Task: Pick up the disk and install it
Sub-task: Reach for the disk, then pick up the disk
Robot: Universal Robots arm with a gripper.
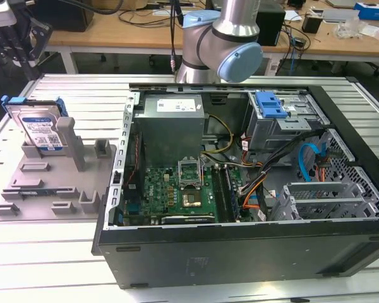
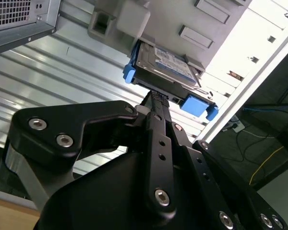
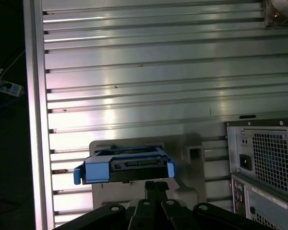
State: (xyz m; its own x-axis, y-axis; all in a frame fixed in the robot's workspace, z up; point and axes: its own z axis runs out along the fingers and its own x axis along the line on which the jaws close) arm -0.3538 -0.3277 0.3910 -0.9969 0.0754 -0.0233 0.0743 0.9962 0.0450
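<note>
Disk (image 1: 43, 129): silver-grey, white/blue barcode label, bright blue bracket. Tray (image 1: 47, 186) grey. Desk (image 1: 50, 265) silver, ribbed stripes. Gripper (image 2: 156, 98) black. Motherboard (image 1: 170, 189) green. Arm (image 1: 237, 19) silver w/ lt-blue caps.

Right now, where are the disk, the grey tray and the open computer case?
the disk (image 1: 41, 131): exterior view, on its white-and-blue label.
the grey tray (image 1: 57, 183): exterior view, on its flat base.
the computer case (image 1: 240, 252): exterior view, on its black side wall.

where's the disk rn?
At the exterior view's left: the disk stands upright on the grey tray, beside the open computer case.
</note>
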